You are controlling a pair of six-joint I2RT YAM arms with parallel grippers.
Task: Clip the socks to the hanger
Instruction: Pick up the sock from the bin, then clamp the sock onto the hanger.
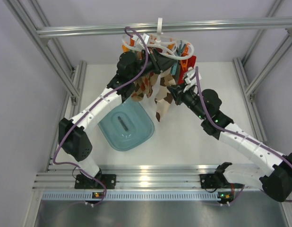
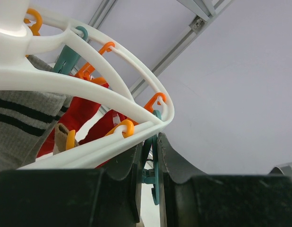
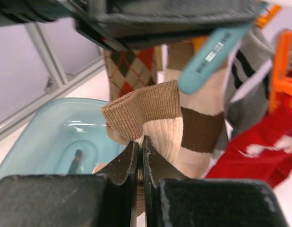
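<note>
The white oval hanger (image 1: 161, 41) hangs by its hook from the top bar, with orange and teal pegs; its ring shows in the left wrist view (image 2: 89, 90). My left gripper (image 1: 158, 61) is up at the ring, shut on a teal peg (image 2: 158, 165) that hangs under the ring. My right gripper (image 1: 173, 90) is below it, shut on a cream-and-tan sock (image 3: 169, 127) just under its tan cuff. That sock (image 1: 162, 101) hangs below the hanger in the top view. A teal peg (image 3: 207, 59) is above the sock, apart from it.
Brown argyle socks (image 3: 129, 68), a grey striped sock (image 2: 18, 113) and red socks (image 3: 259, 146) hang from the hanger. A teal tub (image 1: 127, 125) lies on the table under the left arm. Aluminium frame bars (image 1: 207, 26) surround the space.
</note>
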